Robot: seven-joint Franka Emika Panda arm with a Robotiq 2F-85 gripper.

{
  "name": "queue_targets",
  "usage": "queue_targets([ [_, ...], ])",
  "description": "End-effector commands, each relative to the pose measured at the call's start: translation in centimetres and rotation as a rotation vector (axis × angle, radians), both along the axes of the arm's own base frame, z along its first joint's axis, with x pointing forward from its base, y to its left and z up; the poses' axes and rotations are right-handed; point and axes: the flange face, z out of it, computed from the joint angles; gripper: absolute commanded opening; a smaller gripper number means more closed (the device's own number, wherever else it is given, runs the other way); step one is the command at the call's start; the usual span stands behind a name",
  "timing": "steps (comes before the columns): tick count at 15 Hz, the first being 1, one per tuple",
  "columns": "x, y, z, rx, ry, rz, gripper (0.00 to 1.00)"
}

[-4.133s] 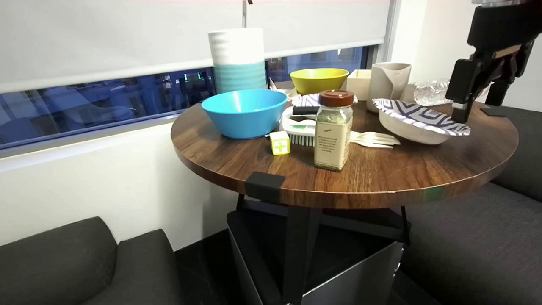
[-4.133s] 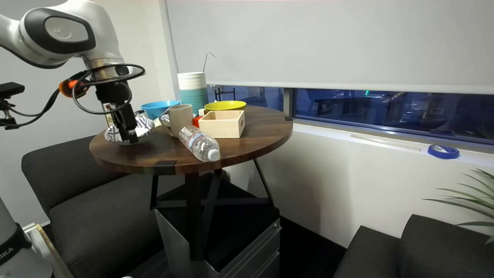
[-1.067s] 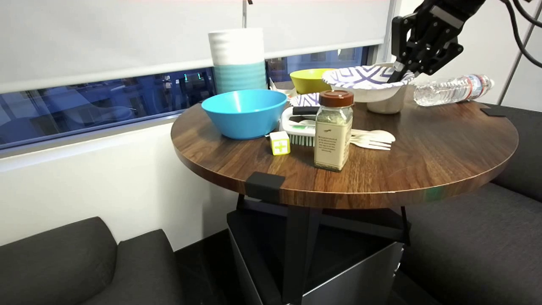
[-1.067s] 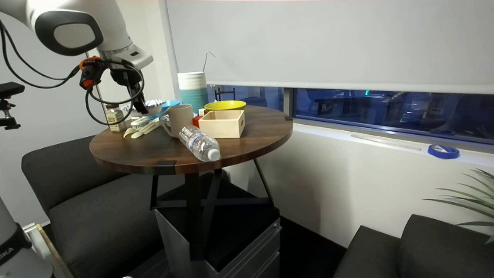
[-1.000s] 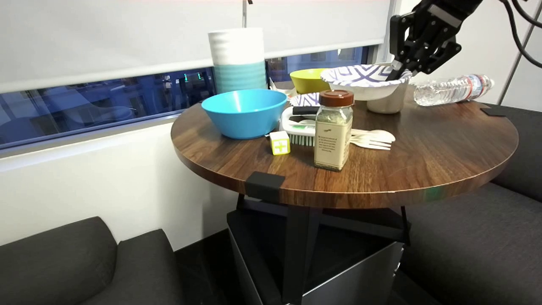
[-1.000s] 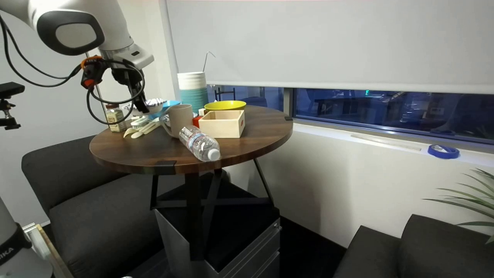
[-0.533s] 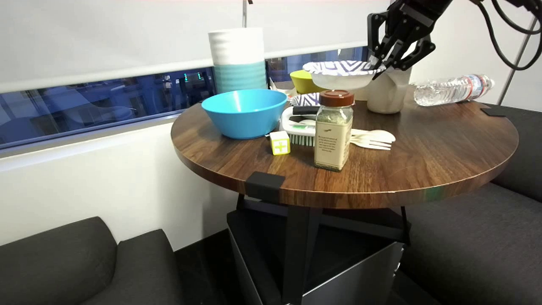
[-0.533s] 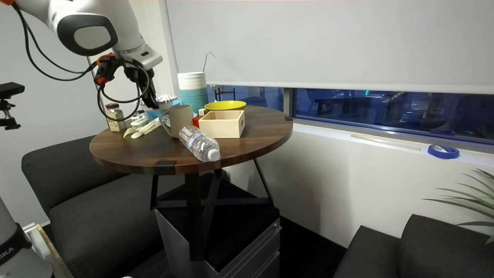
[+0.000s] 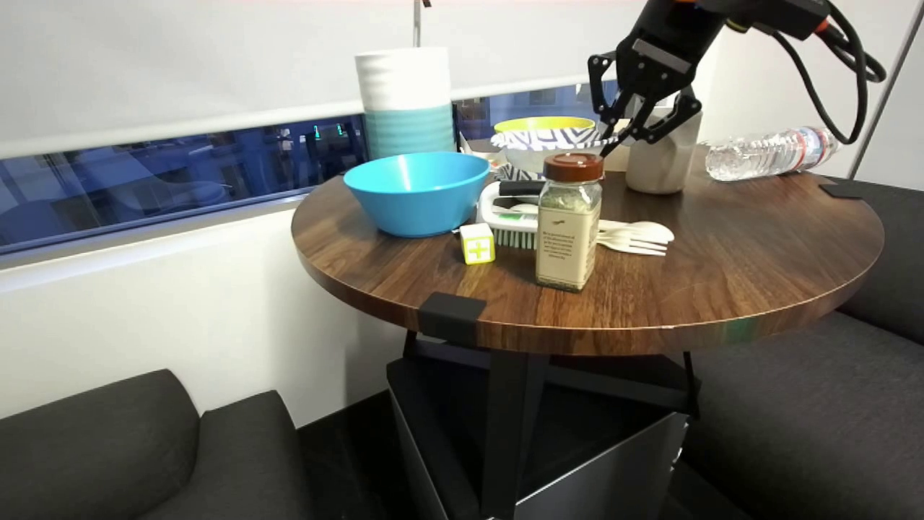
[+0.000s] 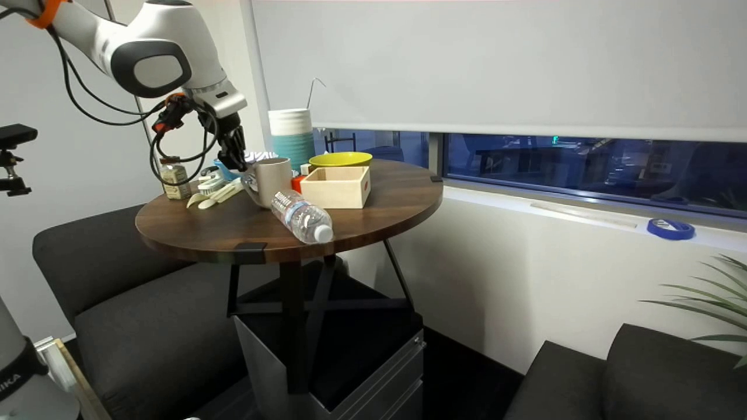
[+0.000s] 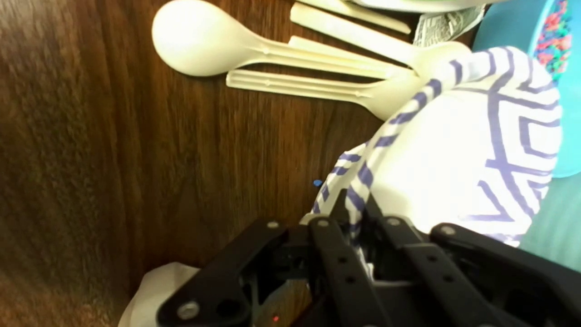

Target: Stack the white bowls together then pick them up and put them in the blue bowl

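Right of centre in an exterior view, a white bowl [image 9: 535, 154] was held over the lower bowl [image 9: 514, 173], rim pinched in the closed claw [image 11: 356, 204]. Stacking was judged nearly done; transfer to the blue bowl [image 9: 417, 198], left of centre, remained.

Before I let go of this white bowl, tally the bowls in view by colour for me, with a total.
Blue bowl: 1
Yellow bowl: 1
White patterned bowls: 2, one in the gripper, the lower bowl mostly hidden
Total visible: 4
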Motion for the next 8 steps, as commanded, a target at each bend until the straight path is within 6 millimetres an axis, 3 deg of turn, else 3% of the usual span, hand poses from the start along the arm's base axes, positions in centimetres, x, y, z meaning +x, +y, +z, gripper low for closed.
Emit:
queue_targets([
  [1, 1.0, -0.21, -0.03, -0.031, -0.005, -0.108, 0.01],
  [5, 1.12, -0.56, -0.25, -0.051, 0.014, -0.159, 0.01],
  [6, 1.14, -0.38, -0.3, -0.051, 0.019, -0.158, 0.31],
  [8, 1.14, -0.13, -0.3, -0.054, 0.02, -0.162, 0.38],
])
